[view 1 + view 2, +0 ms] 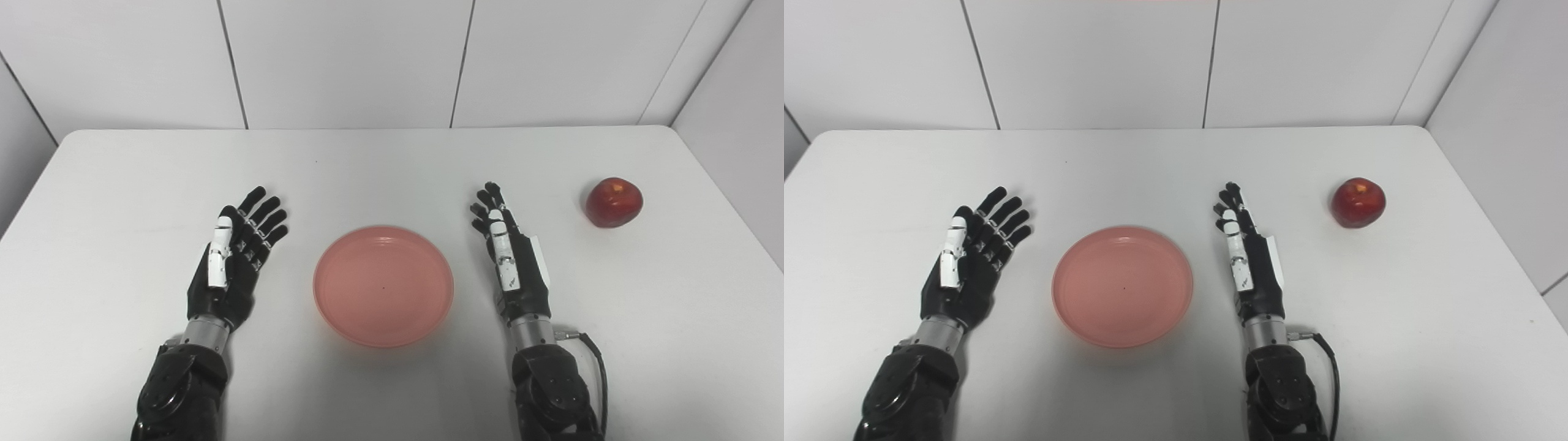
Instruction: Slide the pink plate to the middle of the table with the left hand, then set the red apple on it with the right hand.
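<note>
fingers (pixel 263 214) spread, both hands empty beside pink plate (pixel 383 285), apple (pixel 614 203) apart

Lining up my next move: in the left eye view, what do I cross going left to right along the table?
left hand → pink plate → right hand → red apple

You see two black hands, the left hand (pixel 229 266) and the right hand (pixel 511 257), each with a white strip along the thumb side. Each joins a silver wrist collar and a glossy black forearm. A black cable (pixel 597 361) loops from your right wrist.
</note>
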You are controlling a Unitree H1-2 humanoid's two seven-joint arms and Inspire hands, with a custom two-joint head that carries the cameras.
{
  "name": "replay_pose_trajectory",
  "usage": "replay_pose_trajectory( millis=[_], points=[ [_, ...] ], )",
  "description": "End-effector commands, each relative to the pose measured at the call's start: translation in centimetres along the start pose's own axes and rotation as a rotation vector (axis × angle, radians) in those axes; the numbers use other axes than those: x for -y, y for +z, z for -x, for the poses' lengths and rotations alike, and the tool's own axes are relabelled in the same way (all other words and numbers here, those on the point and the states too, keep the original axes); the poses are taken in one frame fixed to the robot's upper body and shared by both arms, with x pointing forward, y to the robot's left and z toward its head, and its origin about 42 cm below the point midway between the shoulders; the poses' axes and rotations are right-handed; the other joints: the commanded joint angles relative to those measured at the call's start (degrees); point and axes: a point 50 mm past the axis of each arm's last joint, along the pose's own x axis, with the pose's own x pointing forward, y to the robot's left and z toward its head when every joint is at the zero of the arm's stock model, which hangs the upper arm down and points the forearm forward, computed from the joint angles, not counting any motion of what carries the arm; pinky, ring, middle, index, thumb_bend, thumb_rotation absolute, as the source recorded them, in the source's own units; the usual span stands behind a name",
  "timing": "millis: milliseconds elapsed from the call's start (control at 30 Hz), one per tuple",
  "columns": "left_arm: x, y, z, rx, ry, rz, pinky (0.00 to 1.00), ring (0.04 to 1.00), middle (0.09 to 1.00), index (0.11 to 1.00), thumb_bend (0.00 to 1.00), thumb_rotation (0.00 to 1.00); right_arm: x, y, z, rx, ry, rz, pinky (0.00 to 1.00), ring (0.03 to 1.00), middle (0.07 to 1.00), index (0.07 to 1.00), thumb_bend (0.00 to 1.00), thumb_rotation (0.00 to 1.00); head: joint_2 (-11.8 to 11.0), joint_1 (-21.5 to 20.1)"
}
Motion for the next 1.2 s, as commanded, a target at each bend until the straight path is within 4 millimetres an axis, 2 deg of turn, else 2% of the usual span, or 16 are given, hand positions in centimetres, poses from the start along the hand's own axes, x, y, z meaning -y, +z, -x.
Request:
replay_pose_trajectory(
  millis=[0, 267, 500, 733, 833, 867, 1000, 1100, 1167],
  points=[
    [0.2, 0.6, -0.6, 0.025, -0.009, 0.003, 0.88, 0.867, 0.864, 0.852, 0.43, 1.0, 0.4, -0.3, 0.6, -0.019, 0.0, 0.039, 0.91, 0.906, 0.931, 0.94, 0.33, 0.95, 0.1, -0.6],
    [0.0, 0.3, -0.4, 0.023, 0.0, 0.015, 0.89, 0.87, 0.865, 0.854, 0.42, 1.0, 2.3, 2.5, 0.3, 0.046, -0.004, 0.259, 0.87, 0.897, 0.918, 0.933, 0.45, 1.0, -0.2, -2.0],
    [0.0, -0.2, -0.3, 0.022, 0.0, 0.02, 0.89, 0.872, 0.866, 0.855, 0.42, 1.0, 4.1, 5.1, -0.2, 0.094, -0.027, 0.449, 0.8, 0.878, 0.913, 0.921, 0.5, 0.95, -0.9, -2.8],
    [-0.3, -0.5, -0.3, 0.024, 0.005, 0.028, 0.88, 0.87, 0.867, 0.858, 0.42, 1.0, 5.6, 8.1, -0.9, 0.171, -0.041, 0.613, 0.82, 0.871, 0.906, 0.919, 0.56, 0.86, -1.3, -3.8],
    [-0.4, -0.8, -0.4, 0.025, 0.003, 0.031, 0.89, 0.874, 0.87, 0.861, 0.42, 1.0, 6.4, 9.5, -1.3, 0.201, -0.072, 0.643, 0.79, 0.853, 0.886, 0.903, 0.65, 0.73, -1.9, -4.6],
    [-0.4, -0.8, -0.4, 0.026, 0.003, 0.029, 0.88, 0.873, 0.867, 0.858, 0.42, 1.0, 6.6, 9.9, -1.5, 0.209, -0.08, 0.654, 0.79, 0.855, 0.877, 0.895, 0.7, 0.64, -1.9, -4.6],
    [-0.4, -0.9, -0.4, 0.025, 0.001, 0.031, 0.89, 0.878, 0.872, 0.863, 0.41, 1.0, 7.7, 11.4, -2.1, 0.25, -0.103, 0.722, 0.78, 0.848, 0.866, 0.884, 0.77, 0.47, -2.1, -4.6],
    [-0.6, -1.1, -0.4, 0.022, 0.004, 0.035, 0.89, 0.878, 0.872, 0.862, 0.42, 1.0, 8.4, 13.0, -2.7, 0.268, -0.135, 0.775, 0.76, 0.842, 0.861, 0.88, 0.82, 0.4, -2.6, -5.4],
    [-0.7, -1.1, -0.4, 0.02, 0.006, 0.039, 0.89, 0.876, 0.871, 0.861, 0.42, 1.0, 8.8, 13.7, -3.2, 0.27, -0.151, 0.802, 0.7, 0.823, 0.857, 0.88, 0.84, 0.37, -2.8, -5.9]
  ],
)
